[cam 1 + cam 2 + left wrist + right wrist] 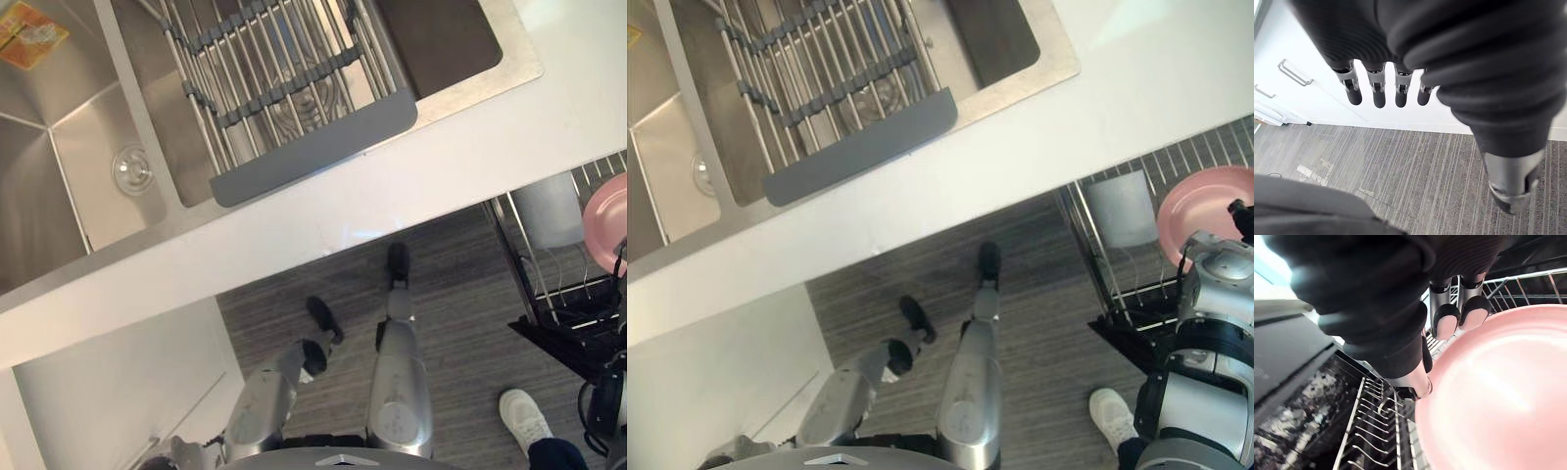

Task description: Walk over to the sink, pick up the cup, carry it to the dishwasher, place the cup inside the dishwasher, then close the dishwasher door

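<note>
Cup: pale cup [1122,208] stands in the dishwasher rack [1095,262], just beside the pink plate [1200,201]; neither hand is on it.
Right hand: right hand [1447,319] hangs over the pink plate in the rack, fingers loosely extended, dark tips close to the plate's face, nothing held.
Left hand: left hand [1378,93] hangs above the grey striped floor [1415,171] near a white cabinet front [1312,98], fingers straight, empty.
Sink: steel sink [88,147] set in the white counter [441,166], with a roll-up drying rack [294,88] laid across it.
Bystander: a person's white shoe [524,419] on the floor near the dishwasher rack.
</note>
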{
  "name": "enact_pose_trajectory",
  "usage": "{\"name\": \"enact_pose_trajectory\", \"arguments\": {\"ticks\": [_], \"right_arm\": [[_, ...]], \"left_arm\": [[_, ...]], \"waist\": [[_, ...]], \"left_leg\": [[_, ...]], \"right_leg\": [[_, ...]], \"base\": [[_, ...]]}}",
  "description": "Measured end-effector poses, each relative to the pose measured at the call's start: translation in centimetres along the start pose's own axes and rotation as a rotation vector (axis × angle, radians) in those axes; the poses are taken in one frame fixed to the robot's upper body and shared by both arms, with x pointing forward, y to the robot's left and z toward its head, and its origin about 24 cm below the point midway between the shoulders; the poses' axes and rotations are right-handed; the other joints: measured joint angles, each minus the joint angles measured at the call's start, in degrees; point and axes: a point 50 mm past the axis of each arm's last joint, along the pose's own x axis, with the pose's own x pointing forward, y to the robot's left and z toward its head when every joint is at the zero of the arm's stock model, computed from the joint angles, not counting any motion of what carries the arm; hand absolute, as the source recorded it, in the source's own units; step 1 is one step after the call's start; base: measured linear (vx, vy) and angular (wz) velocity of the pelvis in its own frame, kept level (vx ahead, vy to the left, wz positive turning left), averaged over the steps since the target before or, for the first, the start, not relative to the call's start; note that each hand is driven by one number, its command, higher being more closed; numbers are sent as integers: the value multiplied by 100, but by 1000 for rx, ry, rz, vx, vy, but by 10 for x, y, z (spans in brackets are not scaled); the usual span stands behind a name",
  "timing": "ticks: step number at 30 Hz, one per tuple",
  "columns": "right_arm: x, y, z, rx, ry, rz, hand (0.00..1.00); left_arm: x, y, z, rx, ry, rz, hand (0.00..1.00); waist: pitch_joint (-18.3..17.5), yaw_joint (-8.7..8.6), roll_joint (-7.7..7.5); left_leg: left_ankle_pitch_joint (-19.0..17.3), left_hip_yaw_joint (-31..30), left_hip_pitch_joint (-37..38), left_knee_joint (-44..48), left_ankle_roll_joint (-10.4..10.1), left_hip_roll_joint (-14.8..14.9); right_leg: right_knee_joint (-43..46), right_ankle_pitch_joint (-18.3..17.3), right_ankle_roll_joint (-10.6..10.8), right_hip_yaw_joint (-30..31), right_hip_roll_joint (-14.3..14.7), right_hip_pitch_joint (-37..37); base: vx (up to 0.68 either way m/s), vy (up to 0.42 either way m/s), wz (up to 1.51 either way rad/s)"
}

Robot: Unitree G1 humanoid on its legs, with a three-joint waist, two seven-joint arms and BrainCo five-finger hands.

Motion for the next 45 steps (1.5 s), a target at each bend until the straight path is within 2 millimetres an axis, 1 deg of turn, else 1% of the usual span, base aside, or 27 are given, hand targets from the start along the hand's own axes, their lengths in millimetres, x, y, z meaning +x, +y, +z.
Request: {"name": "enact_pose_trajectory", "arguments": {"ticks": [2,3,6,9,10,14,17,19,20,21,23,24,26,30,31,32,33,34,35,37,38,39,40,41,43,44,45], "right_arm": [[4,-5,0,-41,8,26,100],[5,-6,0,-44,9,31,0],[5,-7,1,-76,-7,60,0],[4,-5,-3,-86,0,73,0],[3,-5,-4,-82,4,73,0],[2,-3,-6,-23,20,80,0],[-4,3,-1,150,-1,96,0],[-9,-1,-6,266,9,82,0],[-12,-7,-12,363,24,58,0],[-15,-10,-17,405,34,44,0],[-31,-22,-41,536,69,-5,0],[-36,-26,-47,557,74,-20,0],[-46,-45,-56,583,53,-75,0],[-49,-78,-52,709,-9,-177,0],[-50,-92,-53,734,-22,-223,0],[-51,-99,-55,736,-19,-251,0],[-53,-110,-60,743,-9,-308,0],[-54,-121,-63,751,-6,-356,0],[-55,-127,-65,759,-2,-383,0],[-58,-149,-78,828,30,-487,0],[-59,-154,-82,851,40,-519,0],[-62,-169,-93,877,62,-598,0],[-67,-183,-104,911,83,-674,0],[-78,-205,-128,1007,129,-798,0],[-93,-215,-153,1115,198,-902,0],[-111,-218,-176,1195,248,-970,0],[-115,-218,-180,1206,257,-983,0]], "left_arm": [[0,-1,0,1,-1,-19,0],[0,-1,0,1,-1,-23,0],[1,2,-4,-6,-1,-32,0],[4,8,-13,-21,6,-19,0],[5,11,-18,-25,11,-12,0],[6,13,-21,-23,9,-3,0],[6,10,-21,-13,1,-9,0],[7,7,-20,-8,-12,-20,0],[6,6,-19,-8,-24,-23,0],[6,6,-18,-21,-31,-28,0],[5,16,-21,-54,-53,-34,0],[5,20,-23,-54,-58,-30,0],[6,33,-33,-43,-58,-4,0],[7,47,-43,-11,-42,10,0],[7,51,-46,-24,-34,4,0],[7,52,-48,-36,-27,-1,0],[8,56,-54,-63,-17,-8,0],[9,57,-62,-101,-5,-17,0],[9,58,-65,-109,2,-22,0],[10,62,-76,-154,21,-40,0],[10,64,-78,-164,26,-40,0],[9,67,-83,-195,30,-37,0],[9,70,-83,-220,27,-33,0],[8,74,-83,-287,10,-34,0],[7,78,-85,-342,2,-31,0],[6,81,-86,-390,-6,-30,0],[6,82,-86,-400,-8,-30,0]], "waist": [[-6,51,9],[-8,62,13],[-25,65,38],[-49,78,72],[-49,99,72],[-51,136,75],[-57,109,84],[-65,88,96],[-71,23,104],[-73,-23,108],[-74,-169,108],[-79,-206,115],[-123,-314,177],[-196,-295,221],[-243,-322,232],[-266,-317,193],[-411,-294,194],[-566,-280,124],[-685,-295,139],[-956,-309,-95],[-1041,-318,-127],[-1188,-318,-262],[-1298,-325,-293],[-1436,-340,-354],[-1521,-367,-433],[-1574,-373,-469],[-1577,-378,-470]], "left_leg": [[23,-11,-99,17,1,-4],[27,-11,-124,21,1,-4],[44,-12,-256,27,-8,-1],[4,-8,-348,102,-93,59],[-35,-3,-364,159,-152,99],[-88,-21,-333,222,-233,187],[-75,-150,-171,106,-216,169],[-31,-210,19,-32,-200,146],[29,-301,163,-161,-206,112],[64,-354,247,-225,-208,100],[180,-564,642,-444,-229,88],[201,-632,739,-488,-231,90],[191,-810,989,-462,-261,144],[78,-826,1182,-444,-343,261],[50,-786,1247,-386,-384,374],[24,-780,1276,-339,-425,430],[13,-778,1319,-235,-441,555],[-5,-778,1341,-146,-485,653],[17,-777,1336,-83,-518,695],[215,-640,1360,243,-607,765],[265,-613,1365,314,-610,775],[370,-603,1351,367,-599,783],[457,-598,1357,365,-589,782],[624,-540,1372,323,-586,760],[819,-395,1380,296,-583,718],[984,-217,1446,206,-583,673],[999,-165,1476,191,-576,669]], "right_leg": [[0,16,-19,-8,-13,-83],[0,20,-24,-10,-13,-105],[0,32,-39,-16,-15,-229],[-2,12,-62,-41,22,-300],[-2,0,-77,-39,51,-305],[-1,-23,-114,-10,149,-288],[1,-3,-88,68,198,-223],[1,-8,-83,78,210,-93],[2,-49,-77,18,192,33],[2,-72,-76,-24,183,117],[2,-225,-94,-265,138,540],[3,-258,-99,-338,136,658],[2,-360,-84,-583,126,1055],[0,-427,-95,-706,196,1337],[1,-475,-122,-813,229,1474],[1,-501,-144,-834,254,1538],[1,-548,-204,-883,342,1634],[1,-618,-223,-922,427,1694],[0,-651,-248,-951,455,1736],[0,-786,-282,-1002,444,1959],[0,-808,-289,-1021,435,2010],[-1,-870,-300,-1092,415,2067],[-2,-923,-309,-1152,394,2117],[-2,-973,-316,-1281,339,2195],[34,-1035,-318,-1330,251,2212],[82,-1078,-302,-1390,172,2257],[86,-1084,-300,-1417,157,2282]], "base": [[26,-44,6],[23,-47,5],[30,-51,2],[44,-50,-3],[53,-52,-8],[61,-61,-13],[56,-42,-20],[51,-16,-3],[49,-6,13],[49,-2,27],[43,1,40],[39,-6,45],[22,-18,43],[-13,-38,16],[28,-86,23],[43,-94,21],[68,-103,6],[73,-95,6],[109,-120,15],[79,-155,16],[7,-158,13],[-3,-98,25],[-15,-126,45],[-12,-92,43],[-38,-63,29],[-49,-39,16],[-64,-27,17]]}}
